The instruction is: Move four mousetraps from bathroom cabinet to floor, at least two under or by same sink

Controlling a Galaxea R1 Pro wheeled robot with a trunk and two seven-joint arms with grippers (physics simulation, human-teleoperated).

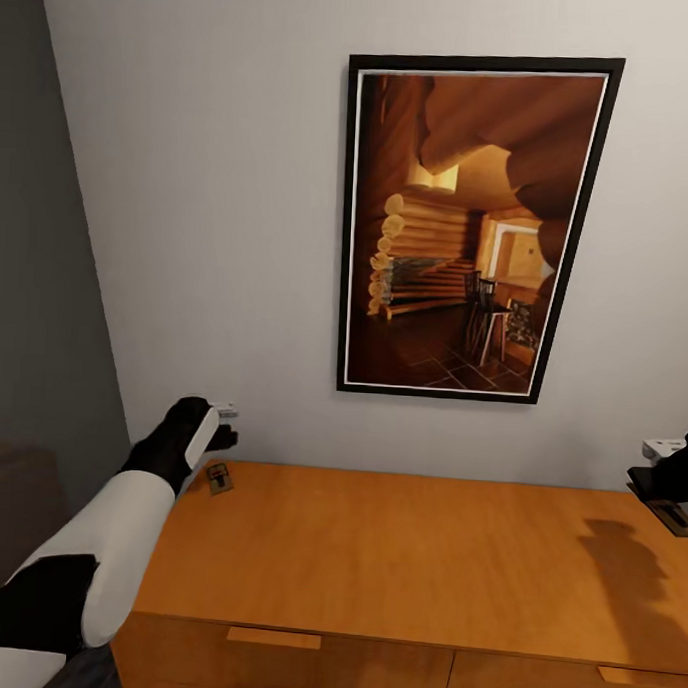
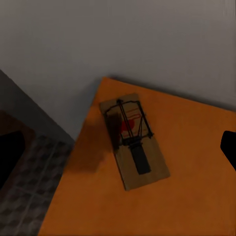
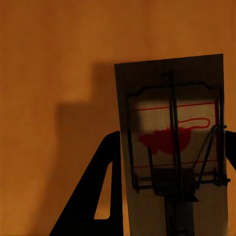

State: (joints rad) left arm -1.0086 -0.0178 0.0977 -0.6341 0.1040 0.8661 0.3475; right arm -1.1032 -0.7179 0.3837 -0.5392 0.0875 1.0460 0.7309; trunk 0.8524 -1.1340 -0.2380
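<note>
My left gripper [image 1: 223, 426] poised over a small tan wooden mousetrap [image 1: 218, 477] flat at the far left corner of the orange-brown wooden cabinet top [image 1: 395, 556], opening I cannot tell, my right gripper [image 1: 668, 488] clamped on a second mousetrap [image 3: 173, 162], framed cabin picture [image 1: 469, 229] on wall.

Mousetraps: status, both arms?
Left gripper hovers above a mousetrap at the cabinet top's back left corner. Right gripper holds a second trap. Nothing in the way.
</note>
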